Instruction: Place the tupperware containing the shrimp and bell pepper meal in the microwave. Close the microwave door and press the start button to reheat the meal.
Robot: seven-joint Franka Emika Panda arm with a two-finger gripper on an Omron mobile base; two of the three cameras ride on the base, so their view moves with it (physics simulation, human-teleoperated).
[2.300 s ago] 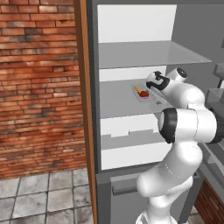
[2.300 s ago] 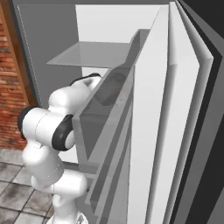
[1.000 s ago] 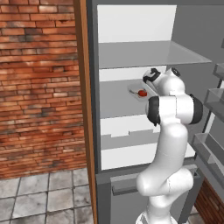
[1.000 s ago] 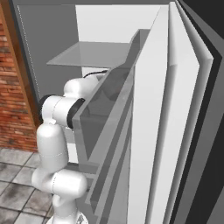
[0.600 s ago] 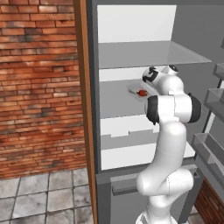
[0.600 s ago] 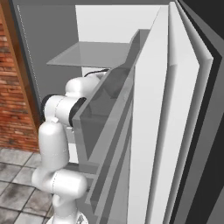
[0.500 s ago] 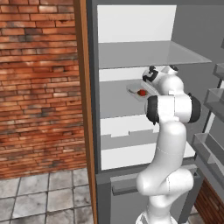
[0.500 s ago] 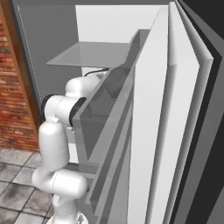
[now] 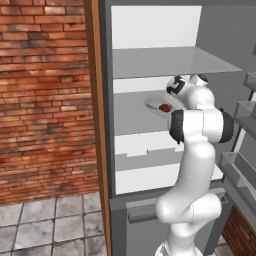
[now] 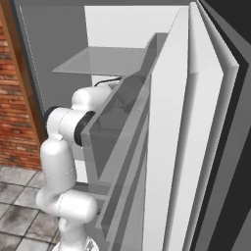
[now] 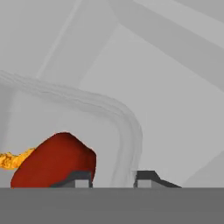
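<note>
Tupperware (image 11: 127,131) rim between gripper (image 11: 113,178) fingertips.

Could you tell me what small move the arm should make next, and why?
Probably lift gently and draw back out of the fridge: in the hand view the fingertips straddle the tupperware rim beside the red bell pepper, so the gripper seems closed on it.

We see the tupperware (image 9: 159,106) on the middle fridge shelf (image 9: 135,107), bell pepper (image 11: 54,161) inside it, shrimp (image 11: 13,159) beside the pepper, gripper (image 11: 113,178) straddling the tupperware's rim, brick wall (image 9: 42,95) left of the fridge.
</note>
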